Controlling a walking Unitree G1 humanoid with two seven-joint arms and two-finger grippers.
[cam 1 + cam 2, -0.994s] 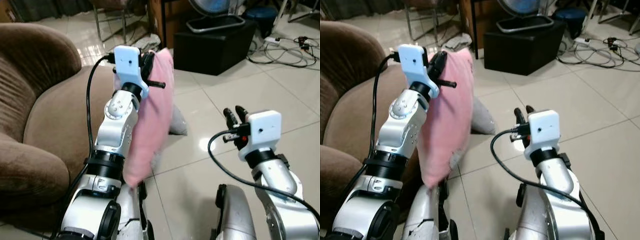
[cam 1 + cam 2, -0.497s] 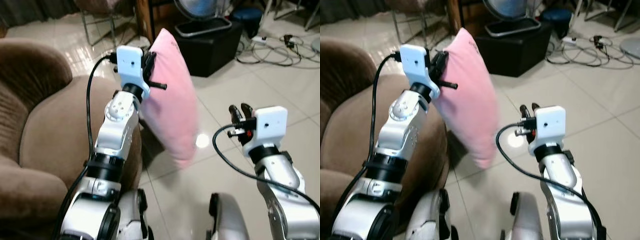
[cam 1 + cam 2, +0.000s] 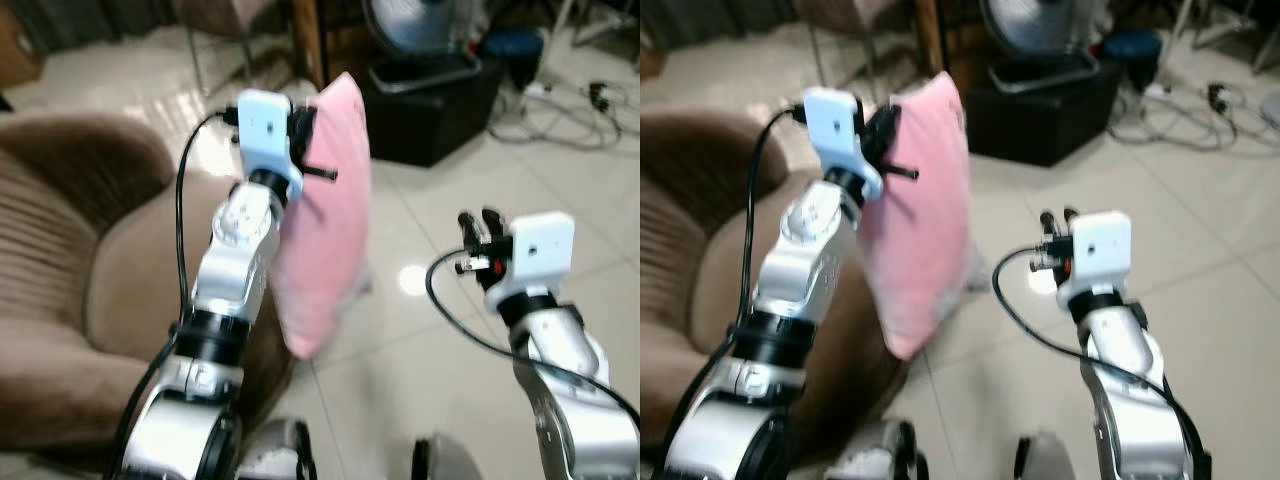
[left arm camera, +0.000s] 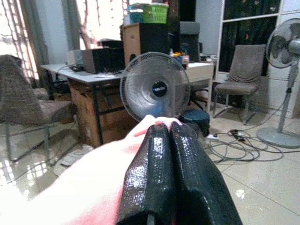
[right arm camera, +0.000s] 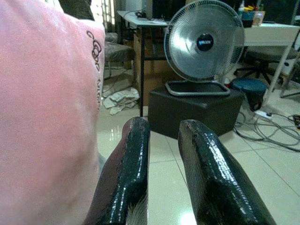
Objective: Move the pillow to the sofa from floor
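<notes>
A pink pillow (image 3: 330, 210) hangs in the air from its upper corner, beside the brown sofa (image 3: 90, 260). My left gripper (image 3: 305, 125) is shut on that upper corner, raised high at the sofa's right edge. In the left wrist view the two black fingers (image 4: 171, 178) are pressed together on pink fabric (image 4: 89, 187). My right gripper (image 3: 478, 225) is held up to the right of the pillow, apart from it, with its fingers (image 5: 136, 178) slightly parted and nothing between them. The pillow (image 5: 47, 117) shows beside them in the right wrist view.
A black box (image 3: 440, 110) carrying a round fan (image 5: 206, 42) stands on the tiled floor behind the pillow. Cables (image 3: 580, 100) lie on the floor at the back right. A desk and chairs (image 4: 93, 75) stand further back. Bare tiles (image 3: 430, 330) lie between my arms.
The camera has shifted, bringing more of the sofa into view. The pillow, which had swung out to the right, now hangs nearer the sofa. The left gripper's hold on it is unchanged.
</notes>
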